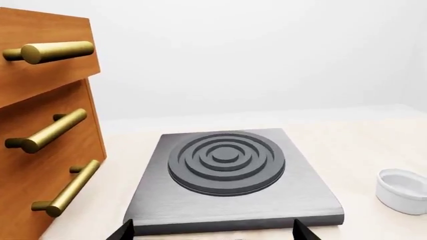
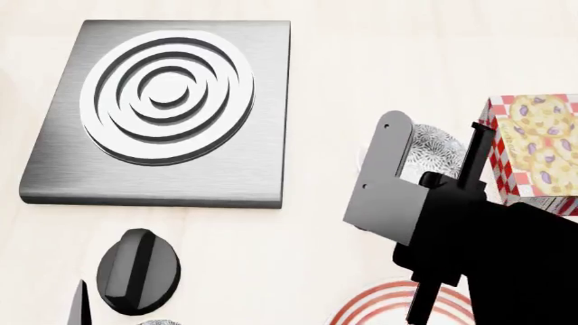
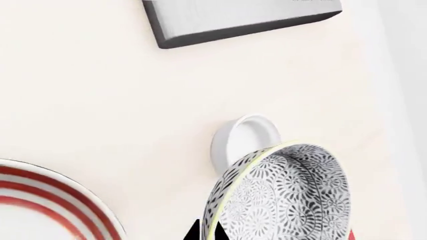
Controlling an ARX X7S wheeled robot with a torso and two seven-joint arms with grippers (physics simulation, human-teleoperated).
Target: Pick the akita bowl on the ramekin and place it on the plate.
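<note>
The akita bowl (image 3: 287, 195) hung tilted in the right gripper (image 3: 203, 232), whose dark fingertips pinched its rim at the picture's lower edge, so the gripper was clenched on the bowl. The bowl was lifted off the ramekin (image 3: 243, 137), which stood open on the pale counter (image 3: 100, 100) just behind it, partly overlapped by the bowl's rim in the right wrist view. In the head view the speckled bowl (image 2: 438, 152) showed behind the right arm's grey bracket. The plate (image 3: 47, 200), with its red rings, lay near the ramekin, apart from it. The grey stove slab (image 2: 172, 108) with raised rings lay beyond the ramekin, well apart. A patterned box (image 2: 537, 142) stood just beside the bowl. The left gripper (image 1: 213, 232) showed only two dark finger ends spread apart, released and empty, facing the stove slab, with a wooden drawer cabinet (image 1: 40, 140) beside it.
</note>
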